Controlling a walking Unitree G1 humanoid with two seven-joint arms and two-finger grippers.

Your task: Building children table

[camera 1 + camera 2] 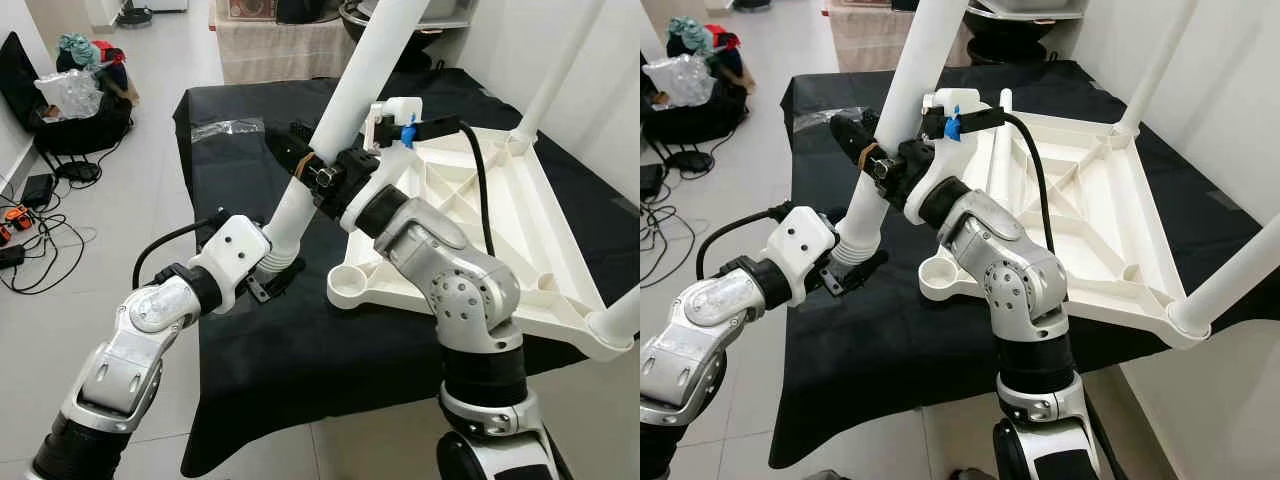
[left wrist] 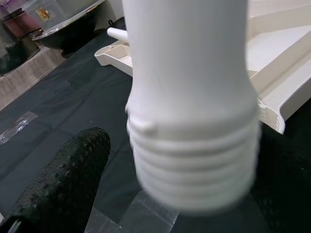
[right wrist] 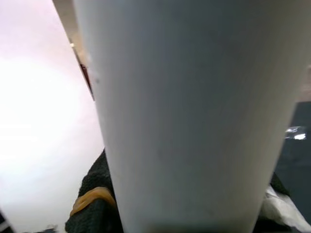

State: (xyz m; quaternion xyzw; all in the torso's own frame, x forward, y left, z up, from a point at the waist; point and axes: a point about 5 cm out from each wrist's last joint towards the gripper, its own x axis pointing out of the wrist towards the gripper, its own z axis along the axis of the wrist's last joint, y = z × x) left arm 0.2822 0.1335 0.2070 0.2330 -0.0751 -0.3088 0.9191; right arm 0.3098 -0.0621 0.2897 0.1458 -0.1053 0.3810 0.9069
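White table leg (image 1: 345,95) held slanted above the black-draped counter (image 1: 240,340), threaded end (image 2: 194,170) down and near the cloth, upper end running out of frame. Left pincer (image 1: 272,272) open around the leg's threaded end, one black finger (image 2: 63,184) visible beside the ribbed end. Right pincer (image 1: 305,165) closed on the same leg higher up, black fingers wrapped around the shaft, an orange band (image 3: 90,199) on one of them. Upturned white tabletop (image 1: 480,230) lying on the counter to the right of the leg, ribbed underside facing up. Empty round socket (image 1: 350,283) at its near-left corner, just beside the leg's lower end but apart from it. Two further legs already standing in the tabletop: one at the far corner (image 1: 560,75), one at the near-right corner (image 1: 615,320). Clear plastic wrap (image 1: 228,128) lying on the cloth at the far left. Bags (image 1: 80,85) and cables (image 1: 30,235) on the floor to the left.
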